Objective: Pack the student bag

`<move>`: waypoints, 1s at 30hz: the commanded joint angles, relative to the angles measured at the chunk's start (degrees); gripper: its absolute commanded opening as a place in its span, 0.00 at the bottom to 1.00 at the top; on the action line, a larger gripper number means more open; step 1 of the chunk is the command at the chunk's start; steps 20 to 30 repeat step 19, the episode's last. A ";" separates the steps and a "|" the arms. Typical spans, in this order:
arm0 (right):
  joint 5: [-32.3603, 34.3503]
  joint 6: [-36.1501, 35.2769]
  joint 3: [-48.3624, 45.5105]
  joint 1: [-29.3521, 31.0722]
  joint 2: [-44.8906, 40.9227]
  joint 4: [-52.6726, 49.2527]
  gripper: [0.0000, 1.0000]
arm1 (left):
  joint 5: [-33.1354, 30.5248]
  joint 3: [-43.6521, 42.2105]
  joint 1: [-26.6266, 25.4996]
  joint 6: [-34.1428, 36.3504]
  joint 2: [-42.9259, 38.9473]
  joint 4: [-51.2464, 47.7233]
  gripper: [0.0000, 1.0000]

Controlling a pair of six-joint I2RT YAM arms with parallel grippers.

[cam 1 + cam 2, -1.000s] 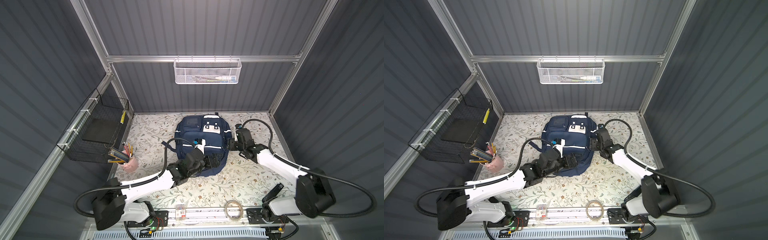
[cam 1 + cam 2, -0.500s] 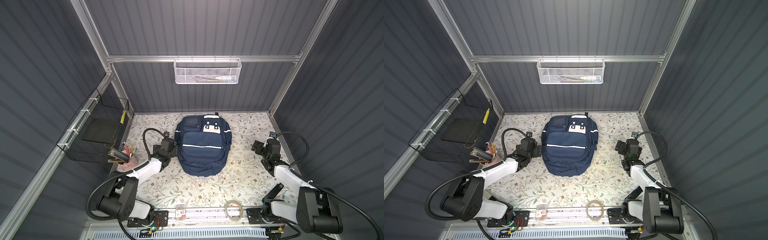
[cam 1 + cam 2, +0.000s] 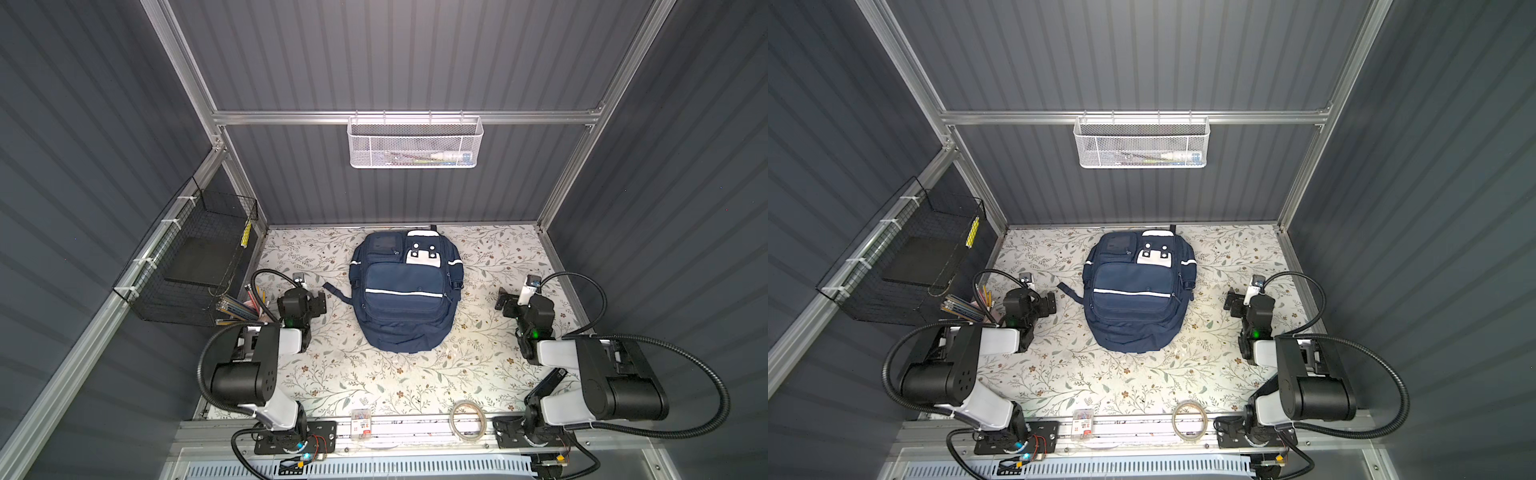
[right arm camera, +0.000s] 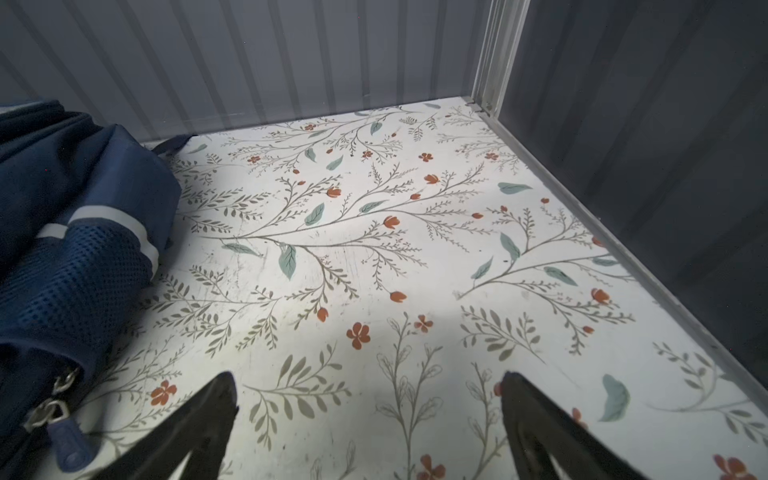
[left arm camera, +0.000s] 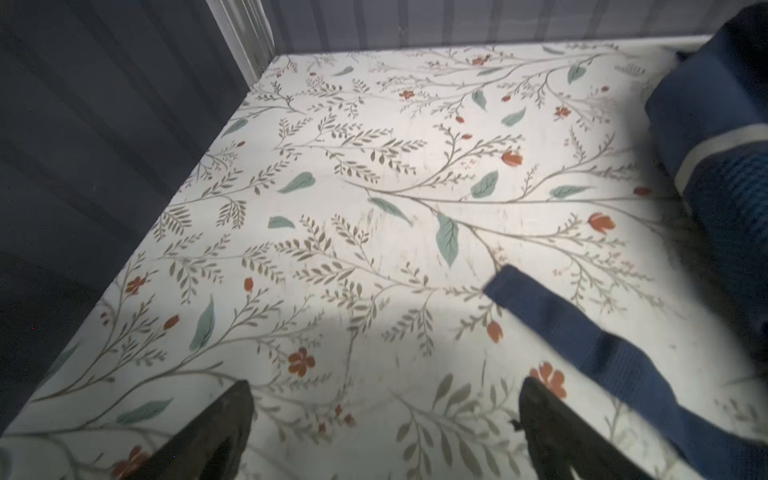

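Left fingers [image 5: 212,440] and right fingers [image 4: 199,424], apart, have left the student bag [image 3: 405,299]; its top faces back wall [image 3: 395,195].

The navy-blue fabric backpack [image 3: 405,299] lies flat on the middle of the floral-patterned surface [image 3: 374,374], toward the rear. The left pincer [image 5: 384,384] stands apart on its left, the right pincer [image 4: 370,378] apart on its right. A clear tape ring [image 3: 467,419] lies at the front edge.
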 commanded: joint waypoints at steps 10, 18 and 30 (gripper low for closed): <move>2.17 0.10 1.04 -0.11 0.08 3.65 0.99 | 4.50 0.38 0.16 -1.14 4.81 8.74 1.00; 2.00 0.10 1.37 -0.09 0.10 2.95 0.99 | 3.64 0.41 -0.28 -0.93 4.92 9.12 1.00; 1.98 0.10 1.08 -0.11 0.01 3.39 0.99 | 3.61 0.41 -0.37 -0.84 4.90 9.12 1.00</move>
